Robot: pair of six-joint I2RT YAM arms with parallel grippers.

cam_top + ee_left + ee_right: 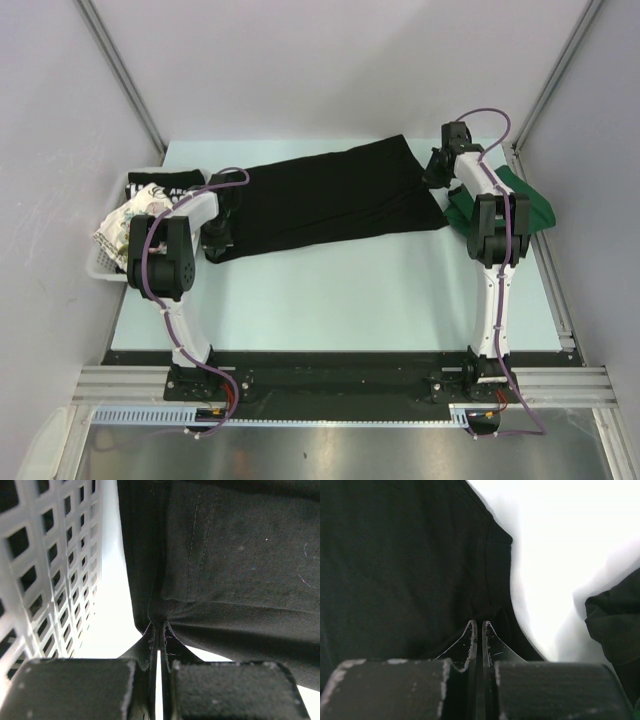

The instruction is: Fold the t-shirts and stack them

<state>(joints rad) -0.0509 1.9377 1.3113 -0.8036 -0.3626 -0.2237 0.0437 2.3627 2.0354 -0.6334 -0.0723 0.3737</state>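
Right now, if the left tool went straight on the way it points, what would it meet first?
The black t-shirt: the left tool is shut on its edge and more of that cloth lies straight ahead. The white basket stands off to the side, likely clear.

black shirt [330,200]: matt woven cloth, stitched hem | basket [45,580]: smooth white plastic, slight sheen | table [330,300]: smooth pale matt | green shirt [538,208]: soft matt cloth

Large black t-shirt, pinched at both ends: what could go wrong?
The left gripper and right gripper hold only edge cloth of the large plain black t-shirt, so it may slip. The white slatted plastic basket beside the left grip and the dark green t-shirt near the right could get dragged.
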